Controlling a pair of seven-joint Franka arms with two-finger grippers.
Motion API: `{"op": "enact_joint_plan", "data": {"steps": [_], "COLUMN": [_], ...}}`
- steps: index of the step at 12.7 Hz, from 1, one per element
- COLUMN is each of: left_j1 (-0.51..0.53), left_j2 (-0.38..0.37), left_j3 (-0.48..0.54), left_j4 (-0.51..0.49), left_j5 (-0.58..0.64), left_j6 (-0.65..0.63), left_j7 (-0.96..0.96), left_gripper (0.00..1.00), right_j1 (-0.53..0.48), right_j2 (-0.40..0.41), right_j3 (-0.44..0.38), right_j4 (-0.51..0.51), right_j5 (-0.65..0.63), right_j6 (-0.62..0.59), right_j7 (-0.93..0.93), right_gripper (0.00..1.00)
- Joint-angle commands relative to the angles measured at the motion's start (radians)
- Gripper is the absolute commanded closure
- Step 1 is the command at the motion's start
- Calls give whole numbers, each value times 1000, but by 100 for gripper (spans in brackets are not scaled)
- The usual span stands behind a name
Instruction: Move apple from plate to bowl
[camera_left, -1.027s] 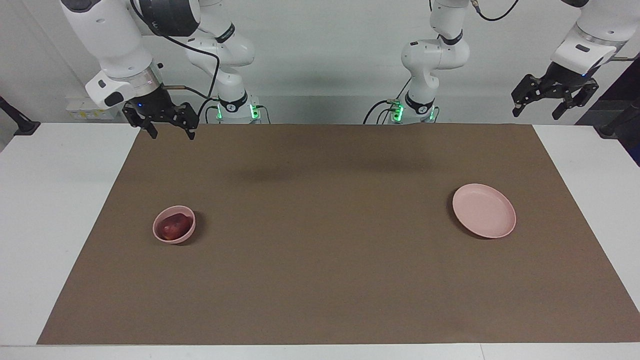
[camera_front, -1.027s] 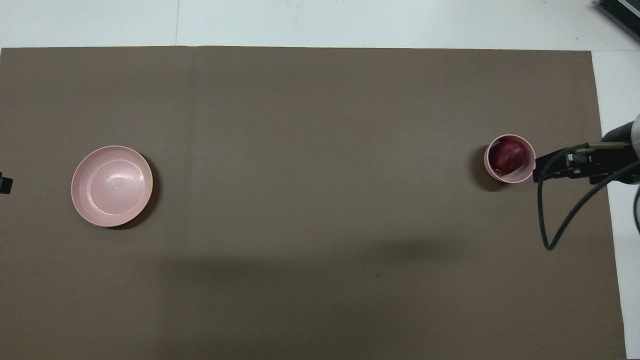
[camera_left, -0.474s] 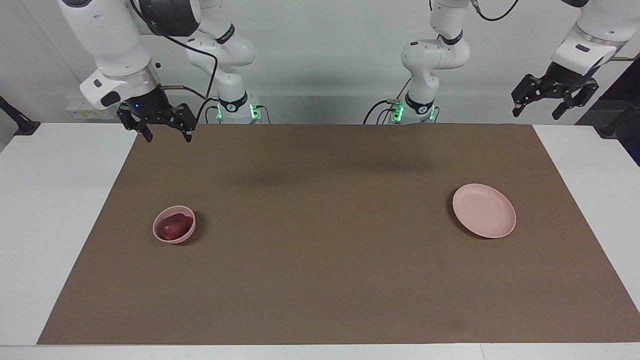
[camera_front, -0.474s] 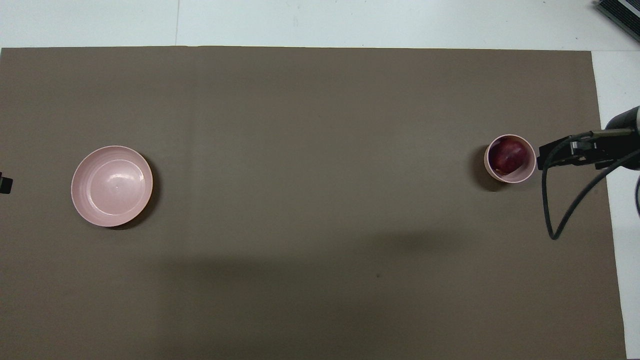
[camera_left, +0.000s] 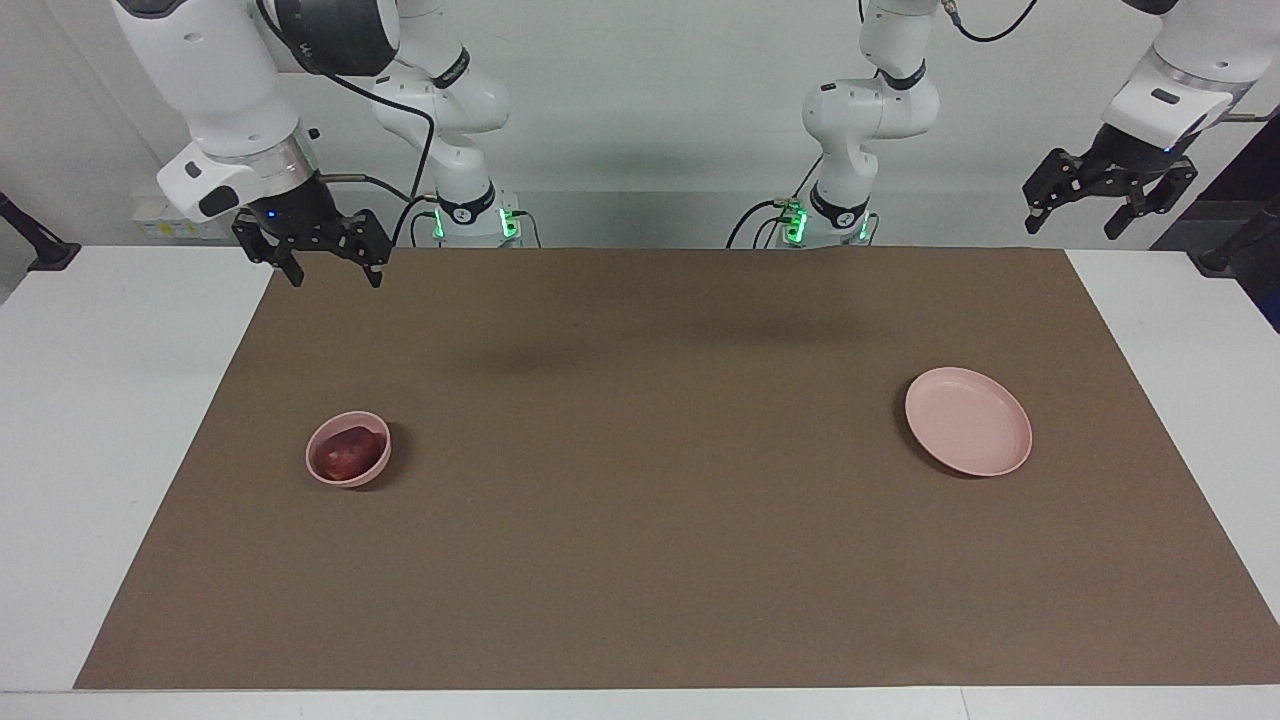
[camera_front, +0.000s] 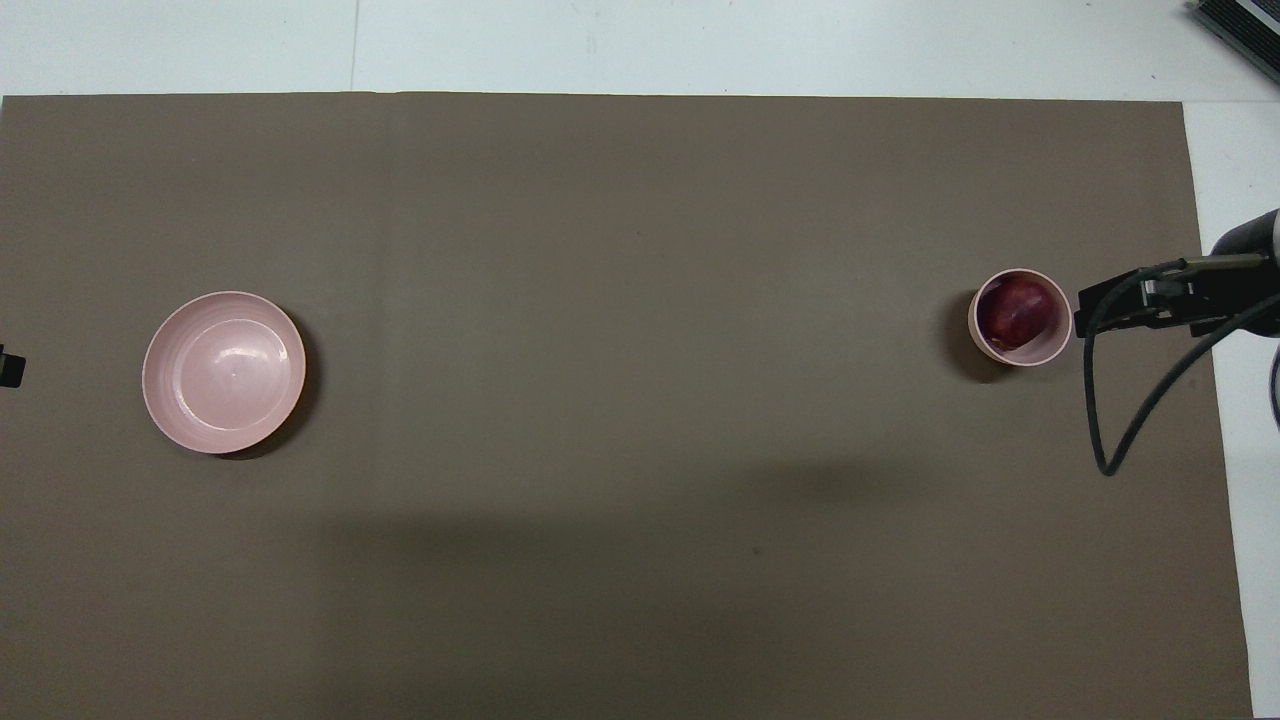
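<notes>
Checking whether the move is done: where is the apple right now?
The apple lies in the bowl, toward the right arm's end of the table; the plate sits bare at the other end.

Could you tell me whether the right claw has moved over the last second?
Yes: the right claw has drawn away from the bowl, toward the right arm's table end.

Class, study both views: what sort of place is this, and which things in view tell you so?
Probably a robotics lab test bench: two white arms bolted at a white table, a brown mat, and just a bowl holding an apple, plus a plate.
</notes>
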Motion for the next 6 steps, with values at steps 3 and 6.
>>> {"op": "enact_joint_plan", "data": {"steps": [3,6], "left_j1": [6,6], "left_j2": [-18,-18], "left_j3": [-6,-4], "left_j4": [-22,-22], "left_j5": [9,9], "left_j6": [18,18], "left_j7": [-10,-10], "left_gripper": [0,0], "right_j1": [-2,-5], "right_j2": [14,14], "right_j3": [-2,-2], "right_j4": [28,28], "right_j5": [8,8], "right_j6": [-20,-20], "right_j7": [-24,-24], "right_gripper": [0,0]}}
